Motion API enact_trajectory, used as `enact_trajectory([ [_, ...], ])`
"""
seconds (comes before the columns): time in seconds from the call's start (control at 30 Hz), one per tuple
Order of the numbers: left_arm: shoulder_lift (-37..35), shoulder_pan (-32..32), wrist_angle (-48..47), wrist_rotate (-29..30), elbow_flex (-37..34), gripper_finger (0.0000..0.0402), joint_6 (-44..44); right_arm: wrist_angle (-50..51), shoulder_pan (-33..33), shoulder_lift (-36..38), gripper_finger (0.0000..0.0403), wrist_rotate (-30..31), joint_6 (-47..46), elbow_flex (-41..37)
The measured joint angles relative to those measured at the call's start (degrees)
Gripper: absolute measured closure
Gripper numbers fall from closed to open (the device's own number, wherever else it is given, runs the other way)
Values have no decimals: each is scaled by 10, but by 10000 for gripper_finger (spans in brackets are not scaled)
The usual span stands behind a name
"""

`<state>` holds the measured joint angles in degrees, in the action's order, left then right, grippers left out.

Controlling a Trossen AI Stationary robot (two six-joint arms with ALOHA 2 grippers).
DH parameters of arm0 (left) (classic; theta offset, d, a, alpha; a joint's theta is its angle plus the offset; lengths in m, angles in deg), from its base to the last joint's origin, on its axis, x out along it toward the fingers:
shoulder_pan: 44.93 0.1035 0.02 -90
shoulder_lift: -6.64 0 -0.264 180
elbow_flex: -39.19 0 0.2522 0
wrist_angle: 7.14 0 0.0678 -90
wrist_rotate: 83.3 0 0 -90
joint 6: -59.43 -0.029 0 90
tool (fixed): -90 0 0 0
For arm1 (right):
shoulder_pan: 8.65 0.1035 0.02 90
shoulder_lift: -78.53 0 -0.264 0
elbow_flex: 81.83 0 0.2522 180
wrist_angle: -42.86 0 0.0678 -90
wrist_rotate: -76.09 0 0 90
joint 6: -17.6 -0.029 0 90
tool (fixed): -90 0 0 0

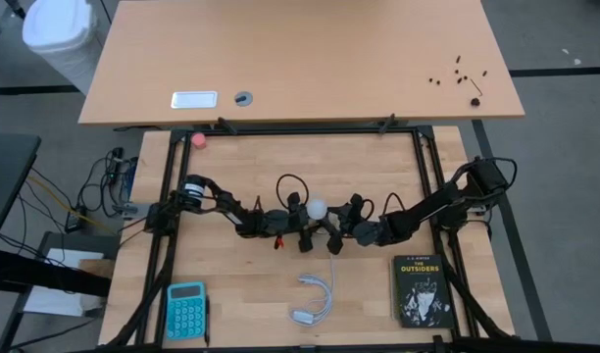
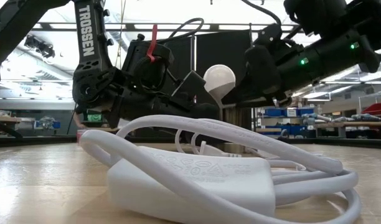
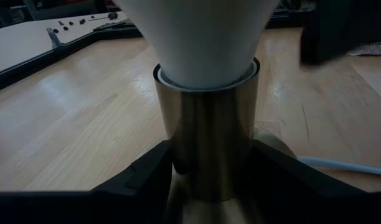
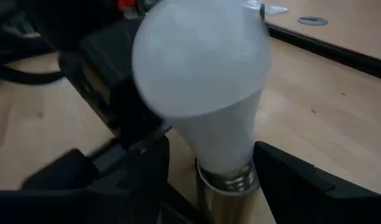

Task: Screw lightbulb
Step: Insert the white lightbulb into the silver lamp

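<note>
Wooden table, both arms meeting at its middle | lightbulb (image 4: 200, 106) upright in brass socket (image 3: 206, 137), some thread showing | left gripper (image 3: 209, 165) clamps the socket, fingers closed on it | right gripper (image 4: 209, 180) fingers parted either side of bulb's neck, not touching | advice: grip gently, twist level, socket braced.

One camera is looking straight down on the whole desk (image 1: 231, 284); another is peering level across it; both wrist cameras are framing the lightbulb (image 4: 203, 93) very closely.
</note>
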<state>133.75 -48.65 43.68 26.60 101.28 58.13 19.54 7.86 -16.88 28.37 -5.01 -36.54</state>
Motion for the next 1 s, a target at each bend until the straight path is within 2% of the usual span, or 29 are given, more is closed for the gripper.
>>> enact_trajectory([
  [0.43, 0, 0, 0, 0, 0, 193, 0, 61, 5, 57, 158, -12, 12, 0],
  [0.87, 0, 0, 0, 0, 0, 193, 2, 66, 23, 57, 158, -8, 7, 1],
  [1.0, 0, 0, 0, 0, 0, 193, 3, 114, 27, 57, 158, -3, 15, 23],
])
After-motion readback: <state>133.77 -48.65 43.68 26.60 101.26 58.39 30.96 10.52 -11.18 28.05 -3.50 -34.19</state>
